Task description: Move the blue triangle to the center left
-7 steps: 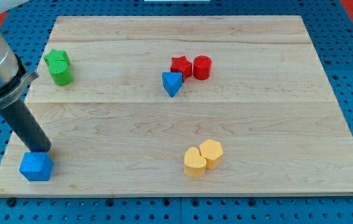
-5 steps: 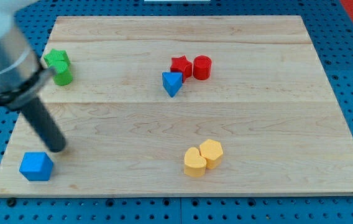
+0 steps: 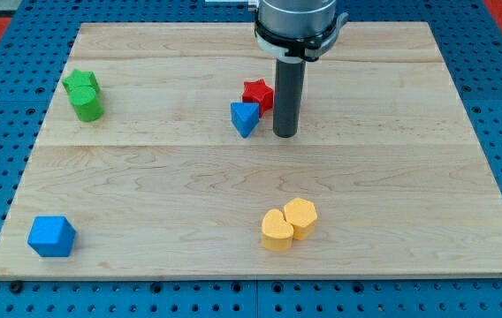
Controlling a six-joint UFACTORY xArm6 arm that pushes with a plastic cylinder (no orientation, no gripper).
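The blue triangle (image 3: 245, 117) lies on the wooden board (image 3: 260, 256) a little above the middle, touching a red star block (image 3: 256, 93) just above it. My tip (image 3: 285, 134) stands close to the triangle's right side, a small gap apart. The dark rod rises from the tip to the view's top and hides the red cylinder that stood right of the star.
A green star block (image 3: 80, 83) and a green cylinder (image 3: 87, 105) sit together at the upper left. A blue cube sits at the lower left corner. A yellow heart block (image 3: 277, 230) and a yellow hexagonal block (image 3: 300, 215) touch at the lower middle.
The rod has swept from beside the blue cube at the lower left across to just right of the blue triangle. It now covers the red cylinder. No block has moved.
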